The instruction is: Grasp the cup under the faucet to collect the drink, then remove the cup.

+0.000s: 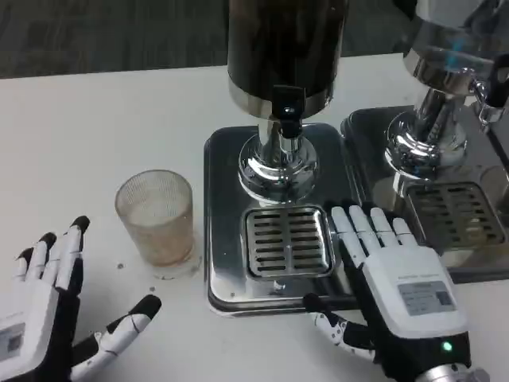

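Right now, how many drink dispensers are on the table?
2. One dark-tank dispenser stands at centre, its drip tray bare. A second dispenser stands at the right edge, partly cut off; more may lie beyond.

We see a ribbed, clear plastic cup [155,213] on the matt white counter [95,127], a mirror-polished metal dispenser base [280,163], and a brushed slotted drip grate [286,241]

One camera, up at my head, looking steeply down and close on the white desk [95,103] ahead, my forearms coming in from the bottom edge
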